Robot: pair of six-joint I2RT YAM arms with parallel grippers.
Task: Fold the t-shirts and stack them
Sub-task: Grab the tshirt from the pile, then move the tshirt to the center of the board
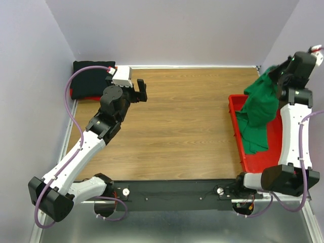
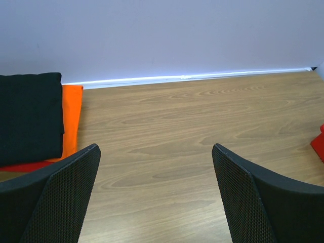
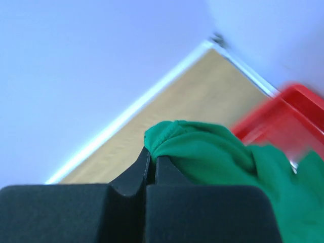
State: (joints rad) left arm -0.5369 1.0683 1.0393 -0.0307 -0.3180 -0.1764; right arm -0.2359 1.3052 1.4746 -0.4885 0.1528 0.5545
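Right claw (image 3: pixel 151 161) clamped tight on a bunched fold of the green t-shirt (image 3: pixel 217 152), which hangs limp over the red tray (image 1: pixel 234 121) at the right edge of the worktop (image 1: pixel 177 126): soft, light, drapey, probably best held at shoulders or hem; left claw (image 2: pixel 156 152) apart, empty.

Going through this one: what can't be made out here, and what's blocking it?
Left wrist view: the folded black cloth t-shirt covers most of the orange-red cloth t-shirt, hiding its fold.
Top view: the bright green cloth t-shirt drapes over the red plastic tray, hiding part of its floor.
Right wrist view: the right gripper, shut, hides how much green cloth it pinches; the tray is blurred.
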